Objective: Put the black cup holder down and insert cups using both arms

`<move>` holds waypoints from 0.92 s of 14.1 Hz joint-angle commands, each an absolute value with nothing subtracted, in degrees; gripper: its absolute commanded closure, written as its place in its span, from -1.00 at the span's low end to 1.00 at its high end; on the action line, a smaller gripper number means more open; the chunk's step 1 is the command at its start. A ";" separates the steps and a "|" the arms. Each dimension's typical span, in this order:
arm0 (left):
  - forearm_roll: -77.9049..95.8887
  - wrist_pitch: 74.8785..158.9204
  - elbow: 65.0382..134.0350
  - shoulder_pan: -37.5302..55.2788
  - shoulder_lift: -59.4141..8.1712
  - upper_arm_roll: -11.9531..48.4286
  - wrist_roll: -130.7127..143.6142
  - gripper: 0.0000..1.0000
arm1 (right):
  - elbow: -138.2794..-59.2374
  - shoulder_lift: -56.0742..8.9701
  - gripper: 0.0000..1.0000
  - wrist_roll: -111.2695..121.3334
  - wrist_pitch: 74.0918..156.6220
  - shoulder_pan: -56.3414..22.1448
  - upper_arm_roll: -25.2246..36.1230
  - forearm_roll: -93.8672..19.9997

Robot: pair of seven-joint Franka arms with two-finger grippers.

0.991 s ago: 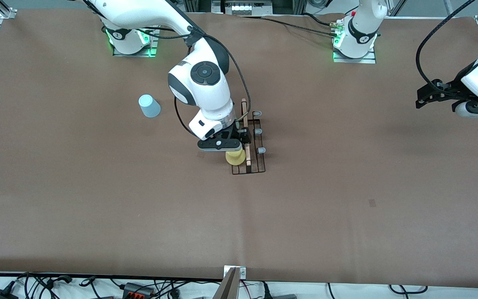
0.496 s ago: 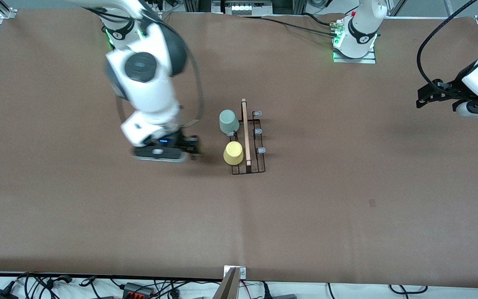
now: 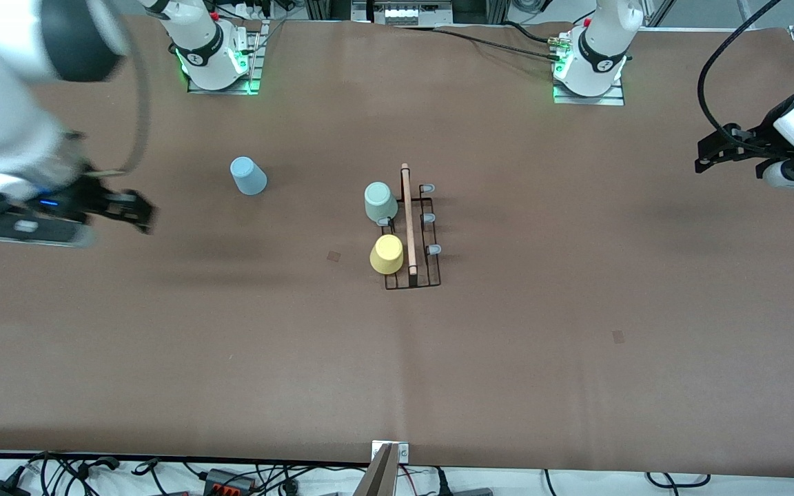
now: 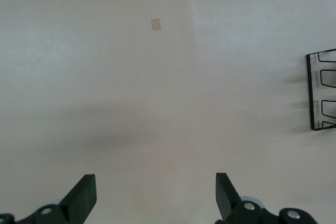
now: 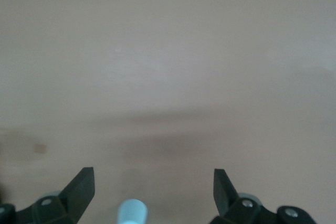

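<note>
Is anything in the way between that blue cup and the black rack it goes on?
Nothing visible: bare table lies between the light blue cup and the black cup holder. The right gripper, open, hangs over the right arm's end.

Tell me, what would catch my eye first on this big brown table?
Mid-table stands a thin black wire rack with a wooden rod handle, a pale grey-green plastic cup and a yellow plastic cup upended on its pegs. A light blue plastic cup sits alone toward the right arm's end. The right gripper hangs open over that end, and the left gripper waits open over the left arm's end.
</note>
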State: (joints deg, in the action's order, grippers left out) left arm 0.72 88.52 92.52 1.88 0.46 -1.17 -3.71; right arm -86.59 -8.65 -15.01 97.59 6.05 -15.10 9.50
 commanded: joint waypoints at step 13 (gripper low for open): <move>0.26 87.45 91.05 1.58 0.00 -1.14 -3.69 -1.00 | -86.66 -4.75 -1.00 -2.90 89.12 2.46 -2.20 2.55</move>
